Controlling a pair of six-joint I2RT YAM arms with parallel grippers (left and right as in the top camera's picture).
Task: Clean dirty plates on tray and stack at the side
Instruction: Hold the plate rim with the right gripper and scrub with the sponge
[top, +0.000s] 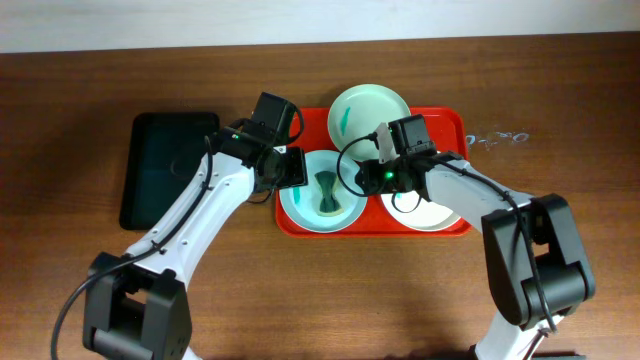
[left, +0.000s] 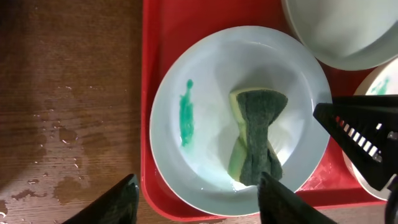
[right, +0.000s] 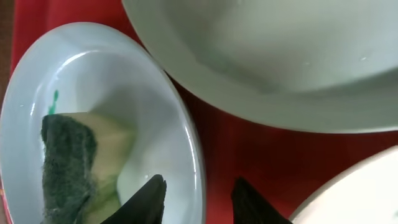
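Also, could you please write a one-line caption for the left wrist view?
Open left gripper above a smeared pale plate on the red tray, a green-and-yellow sponge lying in it.

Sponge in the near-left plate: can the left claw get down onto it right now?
Probably yes. The sponge lies uncovered in the plate, and the open left claw hangs above the plate's left rim. The right claw sits at that plate's right rim, so keep clear.
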